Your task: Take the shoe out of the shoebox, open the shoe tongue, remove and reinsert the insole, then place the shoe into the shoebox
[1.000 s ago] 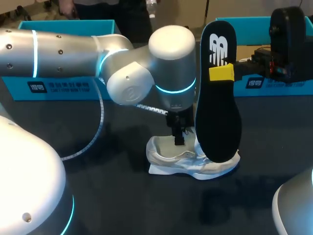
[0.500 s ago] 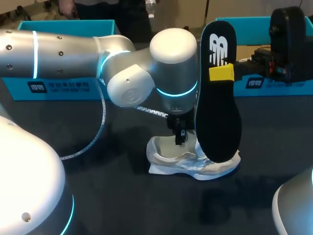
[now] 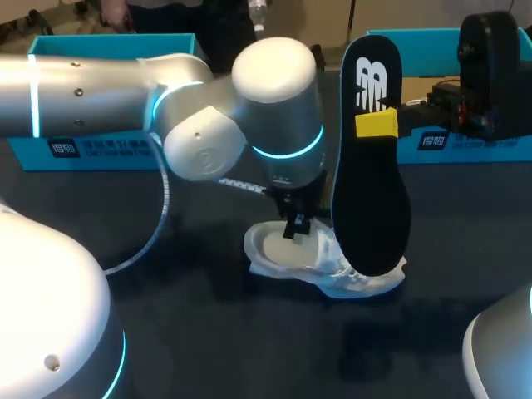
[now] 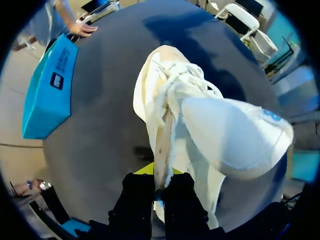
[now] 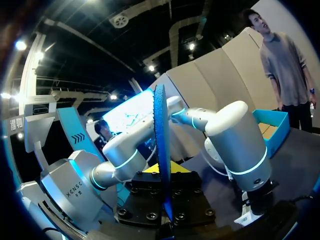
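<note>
The white shoe (image 3: 320, 259) is upright on the dark table, under my left arm's wrist. My left gripper (image 3: 295, 226) comes down onto the shoe's opening and is shut on the edge of its collar. In the left wrist view the gripper (image 4: 159, 187) pinches that thin wall of the shoe (image 4: 225, 135), whose toe points away from the fingers. My right gripper (image 3: 376, 123) is shut on the black insole (image 3: 370, 183), which stands upright with its lower end just over the shoe's toe. The right wrist view shows the insole (image 5: 161, 150) edge-on between the fingers of that gripper (image 5: 162, 197).
One blue shoebox (image 3: 108, 141) stands at the back left and another (image 3: 449, 141) at the back right behind my right wrist. My left arm (image 3: 125, 91) spans the table's left half. A person's hand (image 4: 82, 29) rests by the left box.
My left gripper has shut on the shoe's collar. The left arm has shifted left, and the shoe has slid a little left with it. The right arm and insole have not moved.
</note>
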